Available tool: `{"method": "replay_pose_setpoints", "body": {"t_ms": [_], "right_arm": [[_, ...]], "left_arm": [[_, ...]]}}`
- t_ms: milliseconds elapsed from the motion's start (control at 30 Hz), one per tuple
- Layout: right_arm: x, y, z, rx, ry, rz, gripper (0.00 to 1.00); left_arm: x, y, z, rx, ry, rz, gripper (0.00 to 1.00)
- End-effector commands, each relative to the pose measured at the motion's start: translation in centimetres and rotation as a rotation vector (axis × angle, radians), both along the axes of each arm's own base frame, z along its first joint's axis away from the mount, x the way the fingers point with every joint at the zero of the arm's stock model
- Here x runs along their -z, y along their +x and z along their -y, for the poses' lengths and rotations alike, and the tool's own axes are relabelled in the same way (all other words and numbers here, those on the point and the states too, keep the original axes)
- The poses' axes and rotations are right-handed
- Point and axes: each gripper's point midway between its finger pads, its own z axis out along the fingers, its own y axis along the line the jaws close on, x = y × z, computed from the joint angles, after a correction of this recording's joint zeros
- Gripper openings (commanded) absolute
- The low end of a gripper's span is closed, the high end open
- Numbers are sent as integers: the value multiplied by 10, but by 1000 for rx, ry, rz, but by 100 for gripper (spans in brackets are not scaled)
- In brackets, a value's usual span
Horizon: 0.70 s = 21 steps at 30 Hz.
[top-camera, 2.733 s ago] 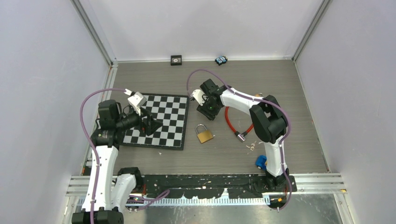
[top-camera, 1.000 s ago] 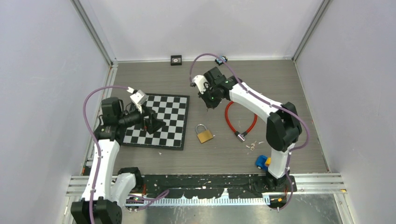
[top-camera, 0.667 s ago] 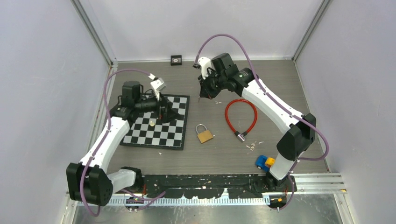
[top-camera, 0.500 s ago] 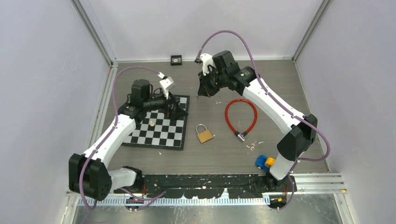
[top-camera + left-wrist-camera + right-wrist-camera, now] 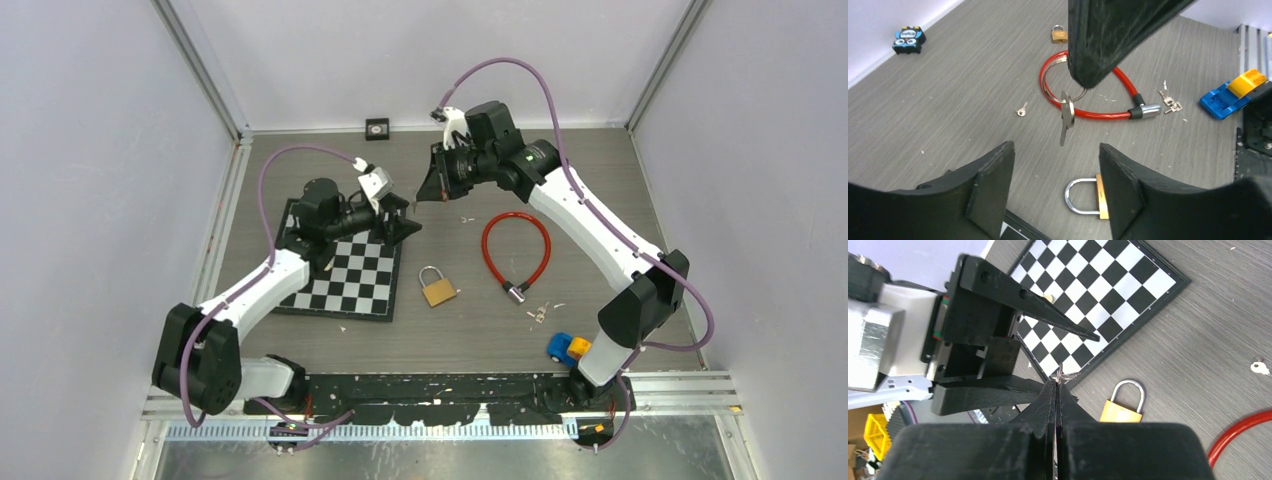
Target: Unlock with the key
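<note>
My right gripper (image 5: 418, 197) hangs in the air past the chessboard's far right corner, shut on the ring of a silver key (image 5: 1066, 116). The key dangles below its fingertips, blade down. My left gripper (image 5: 1055, 149) is open just under the key, a finger on either side, not touching it. The brass padlock (image 5: 437, 288) lies flat on the table below, shackle shut and pointing away from me. It also shows as the padlock (image 5: 1088, 196) in the left wrist view and the padlock (image 5: 1122, 408) in the right wrist view.
A chessboard (image 5: 345, 280) lies under my left arm. A red cable lock (image 5: 515, 250) is coiled right of the padlock, with small keys (image 5: 538, 313) and a blue-yellow toy (image 5: 562, 347) nearer me. A loose key (image 5: 1021, 109) and a second small padlock (image 5: 1059, 34) lie farther back.
My left arm has swung right across the chessboard up to the right gripper, and its jaws have narrowed. My right gripper has risen and moved back with the key.
</note>
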Motion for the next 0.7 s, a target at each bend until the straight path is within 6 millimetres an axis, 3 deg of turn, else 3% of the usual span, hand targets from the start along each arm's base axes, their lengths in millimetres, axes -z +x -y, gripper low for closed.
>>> {"method": "replay_pose_setpoints", "body": {"t_ms": [0, 200, 567, 667], "right_arm": [[-50, -3, -4, 0, 155, 24, 1], [-45, 1, -2, 11, 179, -12, 1], [-38, 4, -4, 14, 197, -43, 1], [-38, 3, -4, 13, 199, -46, 1]], "left_arm": [[-27, 6, 8, 15, -90, 152, 60], [-27, 4, 9, 19, -143, 199, 51], [-35, 7, 18, 23, -184, 289, 59], [-39, 8, 20, 31, -198, 314, 52]]}}
